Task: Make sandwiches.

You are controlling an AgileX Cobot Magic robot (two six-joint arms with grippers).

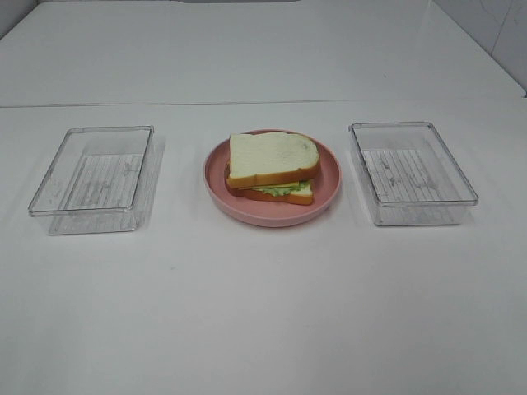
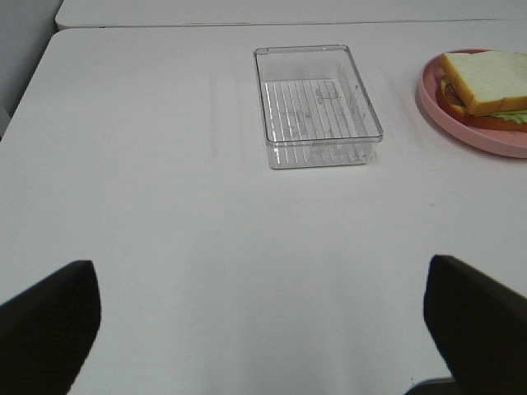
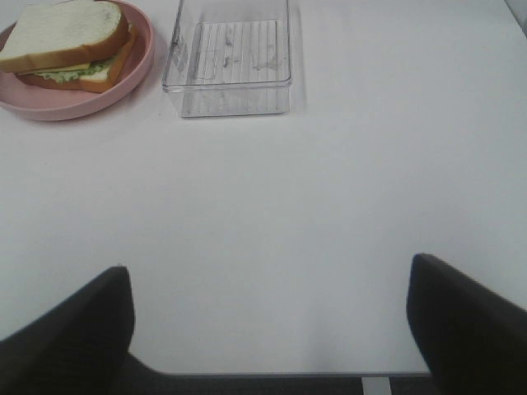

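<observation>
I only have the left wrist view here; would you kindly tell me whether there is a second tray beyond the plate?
Observer: Yes, a second clear tray sits on the plate's far side, nothing in it.
Operator: Thank you. Is the sandwich whole?
Observer: The sandwich shows complete overhead, top slice shifted off the bottom one.
Operator: And the right gripper?
Observer: The right gripper has jaws open, over bare table.

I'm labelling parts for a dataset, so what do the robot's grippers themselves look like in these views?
Little shows. In each wrist view only two fingertips enter the picture: the left gripper has broad, matte black fingers with rounded corners, and the right gripper has the same black fingers. No cables, markings or arm links are visible; the high camera shows no arm at all.
</observation>
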